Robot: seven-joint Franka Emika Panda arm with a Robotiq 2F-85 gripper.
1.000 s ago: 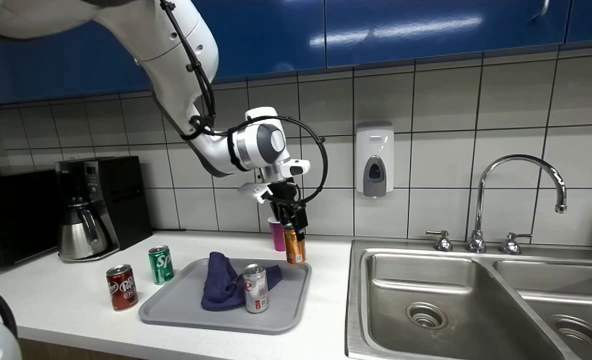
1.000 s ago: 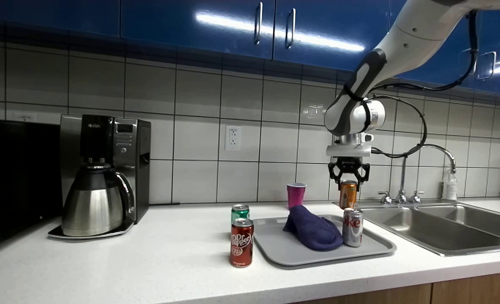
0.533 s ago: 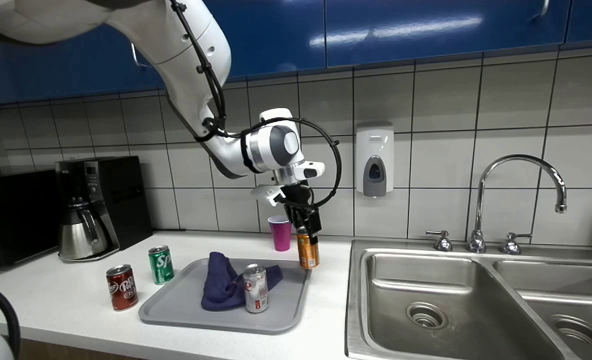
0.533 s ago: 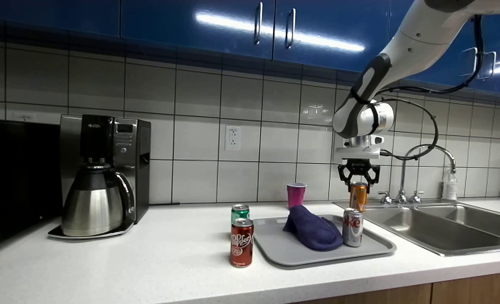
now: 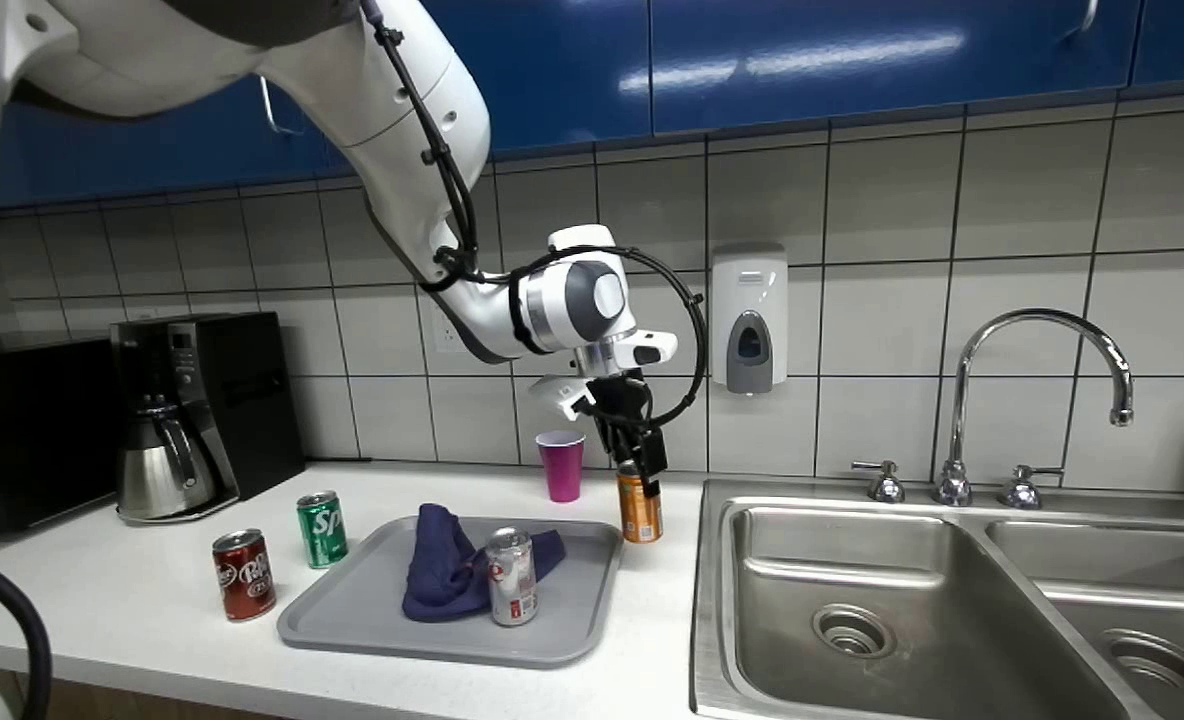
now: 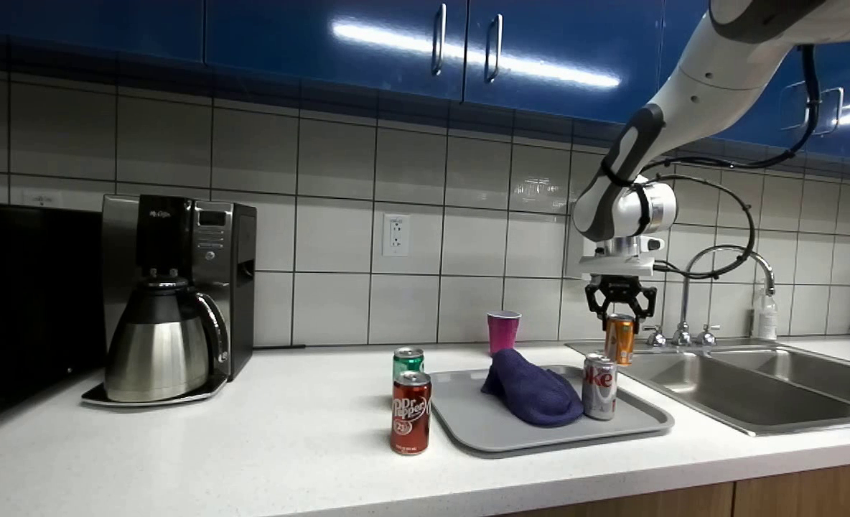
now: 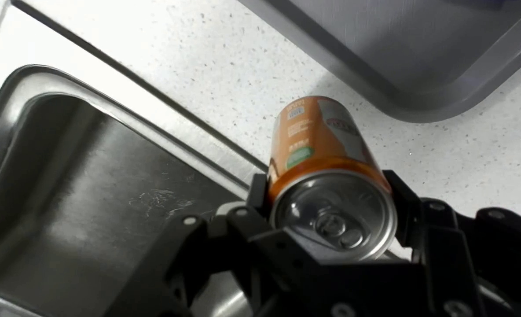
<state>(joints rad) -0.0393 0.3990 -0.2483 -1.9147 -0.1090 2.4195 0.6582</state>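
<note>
Comparing with a second ago, we see the claw (image 6: 621, 325), clamped around the orange soda can (image 7: 328, 176), nearer the steel sink (image 5: 714, 600), beside the gray tray (image 5: 574, 600).

In an exterior view, you look from near the sink (image 5: 912, 650), across the counter (image 5: 652, 640) and slightly down toward the tiled wall (image 5: 892, 205), tray (image 5: 362, 590) at left. In an exterior view set nearer the coffee maker (image 6: 213, 267), the look is flatter, toward the same wall, with the sink far right. Both exterior views share these. The wrist view looks steeply down, close up, past black gripper fingers (image 7: 401, 200) onto an orange can (image 7: 317, 141); sink left, tray right, reversing the exterior order.
</note>
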